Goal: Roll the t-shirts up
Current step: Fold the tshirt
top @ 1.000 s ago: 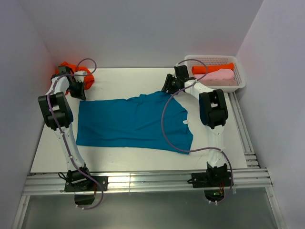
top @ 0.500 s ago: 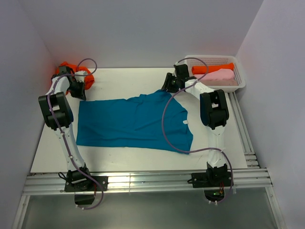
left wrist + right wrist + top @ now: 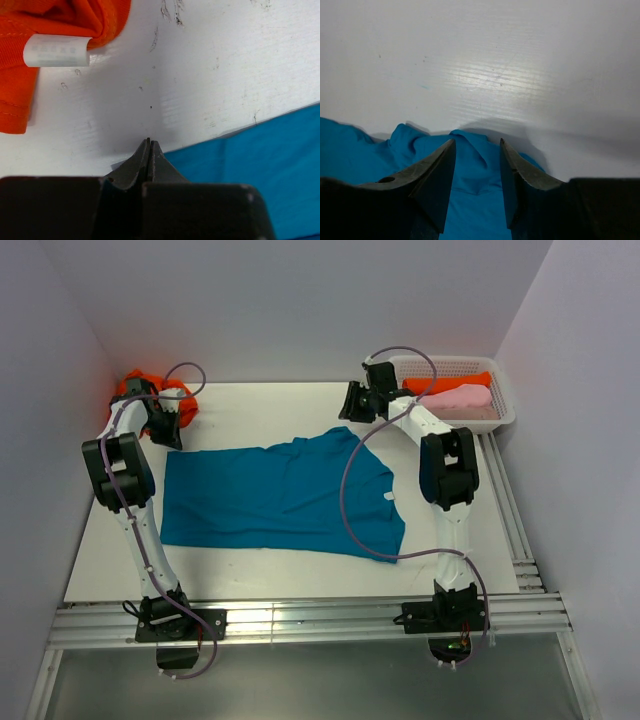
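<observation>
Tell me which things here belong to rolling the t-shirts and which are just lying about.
Job:
teal t-shirt, spread flat
crumpled orange t-shirt
rolled orange t-shirt
rolled pink t-shirt
left gripper
right gripper
white mesh basket

Lying about:
metal rails

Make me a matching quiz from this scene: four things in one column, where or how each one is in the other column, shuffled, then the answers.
Column one:
1. teal t-shirt
2. loose orange t-shirt
3. pink t-shirt
4. right claw

Column two:
A. rolled up in the white basket
B. open, at the teal t-shirt's far edge
C. spread flat in the middle of the table
D. bunched at the far left corner

Pairs: 1-C, 2-D, 3-A, 4-B.
</observation>
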